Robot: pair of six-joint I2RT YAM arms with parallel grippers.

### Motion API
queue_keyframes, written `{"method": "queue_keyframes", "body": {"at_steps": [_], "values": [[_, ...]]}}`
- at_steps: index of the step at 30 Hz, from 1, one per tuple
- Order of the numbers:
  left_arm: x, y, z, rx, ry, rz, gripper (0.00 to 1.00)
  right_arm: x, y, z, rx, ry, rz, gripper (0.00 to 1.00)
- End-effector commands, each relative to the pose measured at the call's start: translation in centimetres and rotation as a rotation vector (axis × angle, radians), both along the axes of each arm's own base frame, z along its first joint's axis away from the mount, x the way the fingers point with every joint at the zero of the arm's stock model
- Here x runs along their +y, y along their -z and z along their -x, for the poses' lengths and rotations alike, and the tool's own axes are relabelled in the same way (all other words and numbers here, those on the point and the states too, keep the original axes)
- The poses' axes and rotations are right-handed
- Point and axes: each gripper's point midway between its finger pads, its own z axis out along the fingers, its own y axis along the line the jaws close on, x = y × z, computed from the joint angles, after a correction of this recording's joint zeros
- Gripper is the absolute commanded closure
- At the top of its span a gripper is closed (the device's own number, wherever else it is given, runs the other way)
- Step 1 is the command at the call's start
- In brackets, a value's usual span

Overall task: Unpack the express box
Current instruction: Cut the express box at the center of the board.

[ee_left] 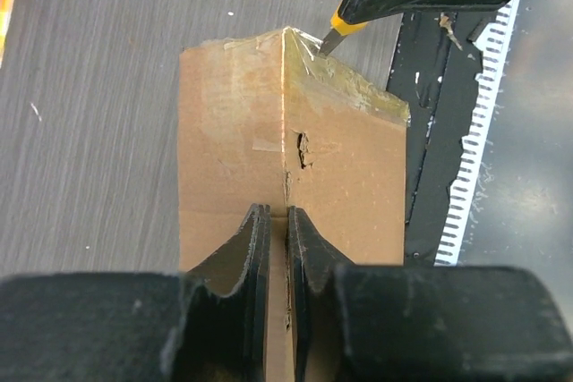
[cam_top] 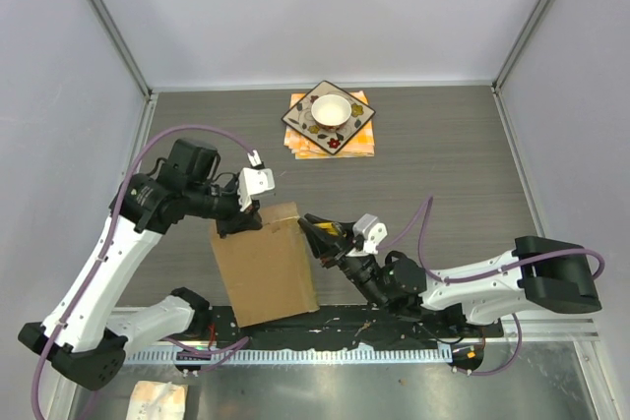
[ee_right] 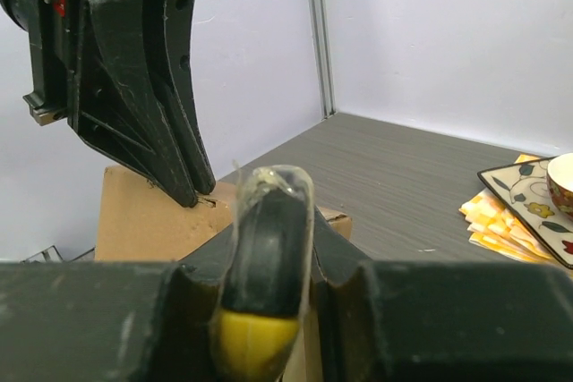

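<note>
Pinching the express box (cam_top: pixel 266 268), left pincer (ee_left: pixel 277 221) nearly shut; right pincer (cam_top: pixel 323 238) clamps yellow cutter (ee_left: pixel 345 26).

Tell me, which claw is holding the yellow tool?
The right claw grips the yellow-and-black cutter; the left claw pinches the brown cardboard box.

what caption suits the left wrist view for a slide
Left claw pinches the express box at its edge while a yellow cutter reaches the taped far corner.
</note>
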Motion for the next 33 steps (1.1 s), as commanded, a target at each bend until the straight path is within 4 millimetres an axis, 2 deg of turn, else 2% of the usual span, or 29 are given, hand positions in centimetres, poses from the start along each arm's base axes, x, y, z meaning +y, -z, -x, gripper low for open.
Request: {"method": "queue_keyframes", "body": {"at_steps": [1, 6, 10, 19, 24, 33], "values": [[3.3, 2.9, 5.6, 0.231, 0.008, -0.148, 1.0, 1.0, -1.5, 0.2, 0.006, -0.025, -0.077, 0.99], [3.4, 2.8, 5.9, 0.229, 0.011, -0.14, 1.0, 1.3, -1.3, 0.0, 0.005, -0.015, -0.064, 0.99], [3.2, 2.7, 6.0, 0.234, 0.014, -0.131, 1.0, 1.7, -0.3, -0.3, -0.001, 0.004, -0.008, 0.99], [3.2, 3.0, 6.1, 0.25, 0.013, -0.134, 1.0, 1.5, 5.3, -0.9, 0.026, 0.056, 0.182, 0.99], [3.0, 2.9, 6.0, 0.25, 0.01, -0.13, 1.0, 1.4, 7.5, -0.2, 0.058, 0.04, 0.234, 0.99], [3.0, 2.5, 5.9, 0.25, 0.001, -0.126, 1.0, 2.1, 12.5, 2.7, 0.129, 0.01, 0.315, 0.99]]}}
